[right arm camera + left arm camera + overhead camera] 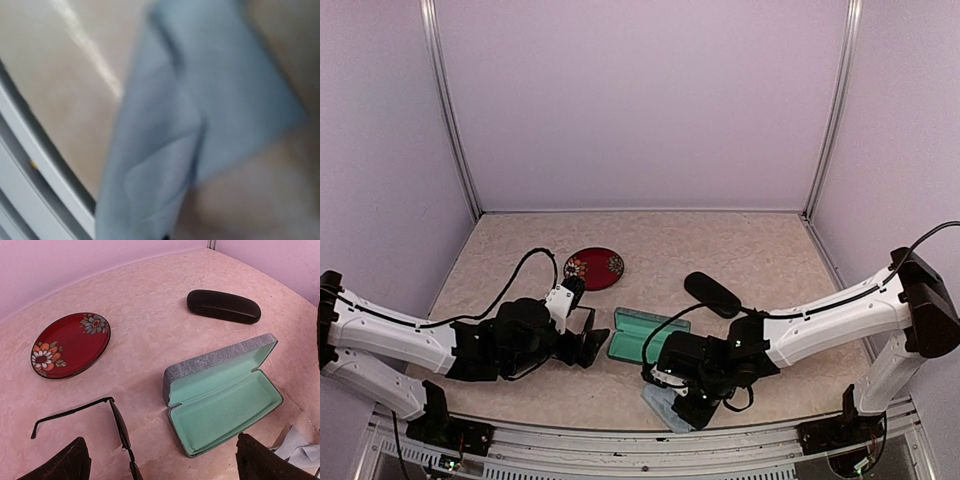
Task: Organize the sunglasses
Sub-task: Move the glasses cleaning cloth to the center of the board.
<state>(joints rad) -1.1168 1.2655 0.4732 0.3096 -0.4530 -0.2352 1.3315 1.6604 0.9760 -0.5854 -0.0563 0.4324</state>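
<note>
Left tool (588, 335) gapes wide; sunglasses (121, 427) lie unfolded just below it, nearer its left finger. Centre over the bridge, avoid the lenses. Open case (225, 405) lies ahead-right. Right tool (692, 405) is shut above a cloth (165, 125).

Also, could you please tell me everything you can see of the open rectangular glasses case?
The rectangular case lies open on the table, hinged lid tipped back behind its tray. Outside it looks mottled blue-grey and hard; inside is a smooth mint-green lining. It is empty. The thin black sunglasses lie to its left, apart from it.
</note>
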